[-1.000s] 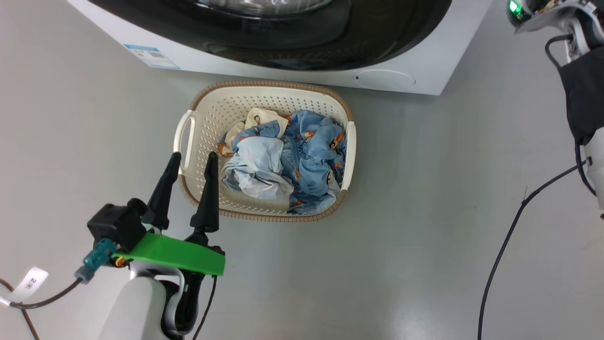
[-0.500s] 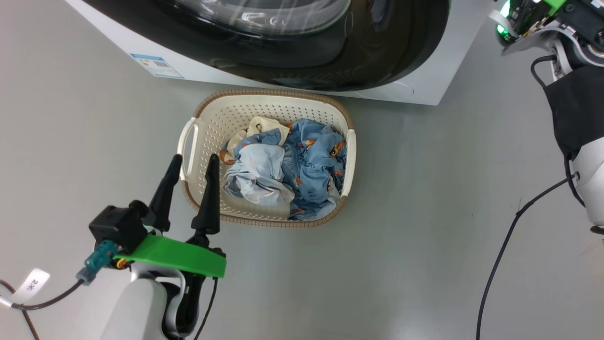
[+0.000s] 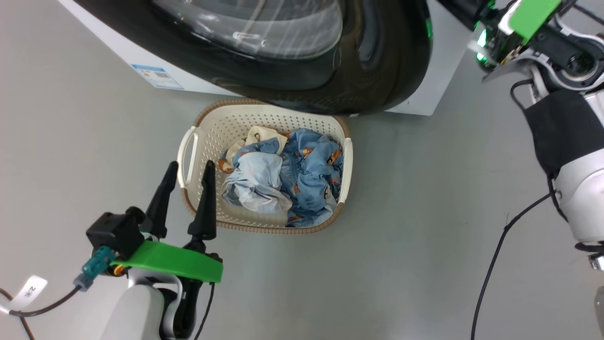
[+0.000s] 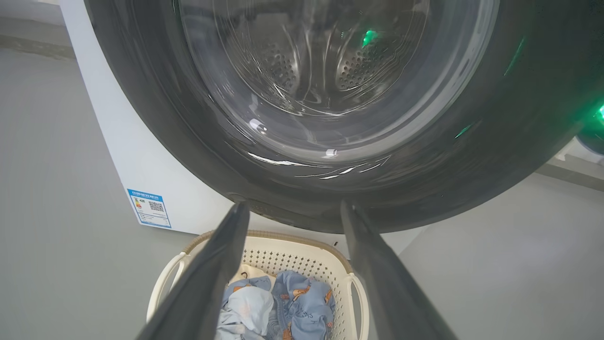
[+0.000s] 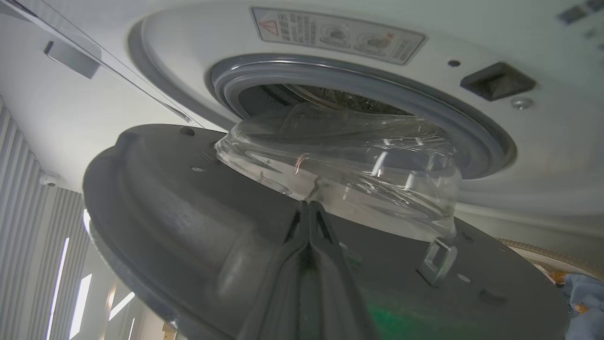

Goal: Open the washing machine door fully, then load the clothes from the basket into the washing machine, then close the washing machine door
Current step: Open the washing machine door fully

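Note:
The washing machine door (image 3: 377,71), black-rimmed with a glass bowl, stands partly swung out from the white washing machine (image 3: 141,56), above the basket's far rim. The cream basket (image 3: 264,113) sits on the floor holding the clothes (image 3: 302,179), blue printed and pale pieces. My left gripper (image 3: 191,165) is open and empty by the basket's left handle, and in the left wrist view it (image 4: 292,208) points at the door (image 4: 424,165). My right gripper (image 5: 309,208) is shut, its tips against the door's inner face (image 5: 165,198) below the glass bowl (image 5: 354,165).
The grey seal (image 5: 377,89) and the drum opening show behind the door. A door latch hook (image 5: 436,257) sticks up right of my right fingers. A black cable (image 3: 495,264) trails over the floor at right. A blue label (image 3: 158,78) marks the machine's front.
The door has swung further out over the basket. My right wrist has come down and left in the head view. The head camera has shifted slightly; the left gripper stays open in place.

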Robot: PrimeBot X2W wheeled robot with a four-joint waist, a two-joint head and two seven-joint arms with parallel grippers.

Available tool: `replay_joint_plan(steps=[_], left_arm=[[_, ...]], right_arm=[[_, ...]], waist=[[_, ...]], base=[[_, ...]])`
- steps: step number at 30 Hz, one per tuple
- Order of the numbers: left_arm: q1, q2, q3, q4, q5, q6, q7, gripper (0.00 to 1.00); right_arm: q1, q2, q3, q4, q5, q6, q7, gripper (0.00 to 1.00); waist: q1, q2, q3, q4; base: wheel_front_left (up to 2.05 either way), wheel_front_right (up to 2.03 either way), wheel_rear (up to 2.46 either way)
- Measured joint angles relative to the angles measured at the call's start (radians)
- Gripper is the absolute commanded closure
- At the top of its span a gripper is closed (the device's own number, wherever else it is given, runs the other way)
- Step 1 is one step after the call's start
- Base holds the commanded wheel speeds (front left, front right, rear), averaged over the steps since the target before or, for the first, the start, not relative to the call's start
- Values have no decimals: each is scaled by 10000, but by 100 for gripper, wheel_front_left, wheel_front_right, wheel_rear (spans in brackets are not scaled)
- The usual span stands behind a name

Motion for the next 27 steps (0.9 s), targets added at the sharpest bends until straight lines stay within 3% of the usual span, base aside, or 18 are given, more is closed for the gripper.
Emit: replay_joint_plan(steps=[27], left_arm=[[732, 6, 370, 56, 451, 0, 0, 0]], right_arm=[[1841, 543, 629, -794, 4, 0, 725, 100]], waist=[[0, 0, -1094, -213]], base=[[0, 0, 0]])
